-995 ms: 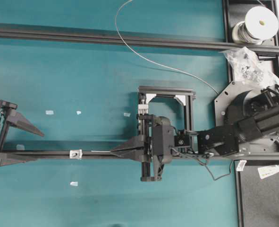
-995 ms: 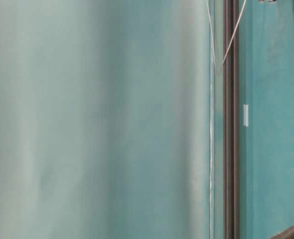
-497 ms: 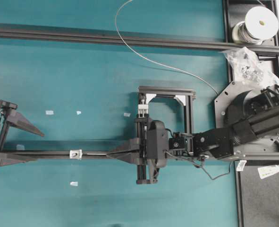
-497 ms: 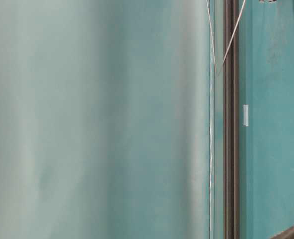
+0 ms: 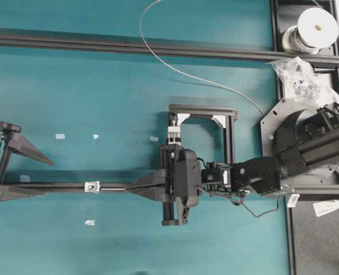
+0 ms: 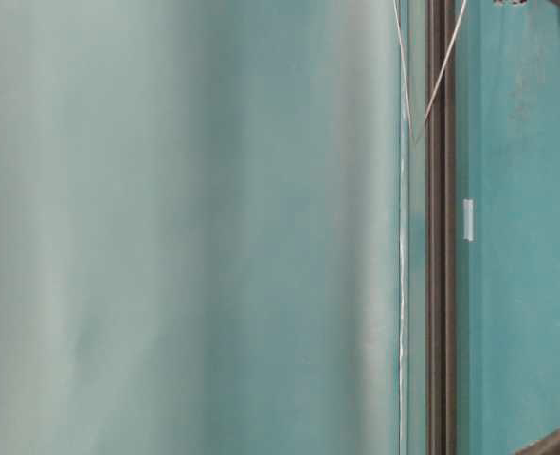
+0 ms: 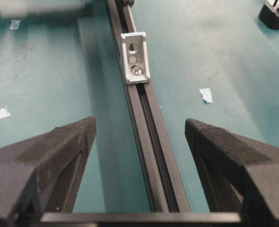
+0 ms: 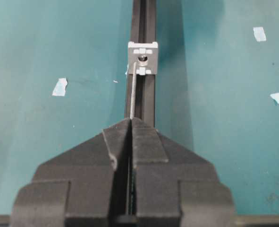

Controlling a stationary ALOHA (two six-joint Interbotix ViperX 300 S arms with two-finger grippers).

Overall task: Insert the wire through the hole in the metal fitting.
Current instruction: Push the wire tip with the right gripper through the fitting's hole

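The small silver metal fitting (image 5: 91, 186) sits on a black rail (image 5: 60, 187). From the right wrist its dark hole (image 8: 142, 57) faces me in the fitting (image 8: 142, 57). My right gripper (image 5: 129, 188) is shut on the wire (image 8: 133, 94). The wire's straight free end points at the fitting and reaches its near face just below and left of the hole. I cannot tell whether it has gone in. My left gripper (image 5: 47, 177) stands open astride the rail, left of the fitting (image 7: 135, 56), with nothing between its fingers (image 7: 59, 151).
The wire (image 5: 175, 69) curves over the teal mat from a white spool (image 5: 312, 27) at the back right. A second black rail (image 5: 100, 44) crosses the back. A black frame (image 5: 202, 112), a white clamp block (image 5: 173, 133), a parts bag (image 5: 298, 74) and tape scraps (image 5: 60, 136) lie around.
My right gripper has slid left along the rail with the wire, bringing its free end closer to the fitting. The left gripper has not moved.
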